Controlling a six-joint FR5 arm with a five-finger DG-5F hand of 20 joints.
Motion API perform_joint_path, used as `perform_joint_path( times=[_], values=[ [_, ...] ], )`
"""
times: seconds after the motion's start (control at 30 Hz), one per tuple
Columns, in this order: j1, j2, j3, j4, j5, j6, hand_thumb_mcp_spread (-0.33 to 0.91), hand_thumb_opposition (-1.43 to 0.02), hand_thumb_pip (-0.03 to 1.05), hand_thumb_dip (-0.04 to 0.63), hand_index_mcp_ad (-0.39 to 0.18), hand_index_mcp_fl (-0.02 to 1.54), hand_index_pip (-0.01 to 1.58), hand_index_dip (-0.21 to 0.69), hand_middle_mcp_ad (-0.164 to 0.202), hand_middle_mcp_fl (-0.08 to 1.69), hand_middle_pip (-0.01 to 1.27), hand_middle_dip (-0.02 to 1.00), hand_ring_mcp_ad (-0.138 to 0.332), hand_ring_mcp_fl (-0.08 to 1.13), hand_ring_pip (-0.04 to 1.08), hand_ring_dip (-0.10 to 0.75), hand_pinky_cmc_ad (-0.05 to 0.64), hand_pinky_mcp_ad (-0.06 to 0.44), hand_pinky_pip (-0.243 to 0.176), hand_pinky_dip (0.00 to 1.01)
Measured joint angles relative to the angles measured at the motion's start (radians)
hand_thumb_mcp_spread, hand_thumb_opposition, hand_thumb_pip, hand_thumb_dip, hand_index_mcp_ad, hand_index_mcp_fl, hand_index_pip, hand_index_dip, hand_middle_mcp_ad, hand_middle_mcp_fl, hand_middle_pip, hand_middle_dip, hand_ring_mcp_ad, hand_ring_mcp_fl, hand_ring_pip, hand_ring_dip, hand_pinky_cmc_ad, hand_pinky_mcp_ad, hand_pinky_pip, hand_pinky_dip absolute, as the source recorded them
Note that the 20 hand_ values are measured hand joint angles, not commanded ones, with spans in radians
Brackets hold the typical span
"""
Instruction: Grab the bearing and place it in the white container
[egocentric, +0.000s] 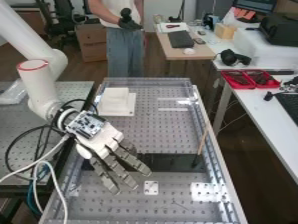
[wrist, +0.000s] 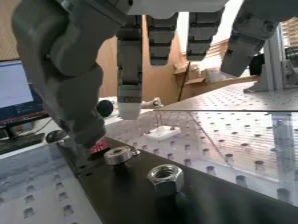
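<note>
The hand (egocentric: 106, 142) hung over the black plate (egocentric: 171, 162), empty, fingers straight and spread. Below it, the metal bearing (wrist: 118, 155) sat beside a hex nut (wrist: 165, 178). Grasping seemed next, calling for a low pinch clear of the nut. Beyond the hand stood the white container (egocentric: 116, 103).

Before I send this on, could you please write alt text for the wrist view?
A metal bearing and a hex nut rest near each other on a dark strip, with the robot's open, dark grey hand in the foreground. Perforated panels flank the strip.
</note>
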Motion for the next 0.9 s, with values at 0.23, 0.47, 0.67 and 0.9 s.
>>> perform_joint_path(
  times=[0.23, 0.47, 0.67, 0.9],
  values=[
    [-0.011, -0.013, 0.02, -0.019, -0.024, 0.003, 0.37, -0.86, 0.65, 0.269, -0.028, 0.03, 1.54, 0.157, 0.042, 0.01, 0.13, 0.16, 0.164, 0.0, 0.07, 0.072, 0.393, 0.302, -0.124, 0.32],
    [-0.023, -0.026, 0.037, -0.043, -0.046, 0.0, 0.39, -0.86, 0.65, 0.269, -0.038, 0.02, 1.55, 0.173, 0.045, 0.01, 0.13, 0.16, 0.164, 0.0, 0.07, 0.072, 0.393, 0.298, -0.124, 0.3],
    [-0.028, -0.033, 0.039, -0.05, -0.055, 0.0, 0.39, -0.86, 0.65, 0.269, -0.038, 0.02, 1.55, 0.173, 0.045, 0.01, 0.13, 0.16, 0.164, 0.0, 0.07, 0.072, 0.393, 0.295, -0.124, 0.28],
    [-0.026, -0.038, 0.038, -0.036, -0.059, -0.013, 0.39, -0.86, 0.65, 0.269, -0.042, 0.02, 1.55, 0.173, 0.045, 0.01, 0.13, 0.16, 0.164, 0.0, 0.07, 0.072, 0.393, 0.291, -0.124, 0.28]
  ],
)
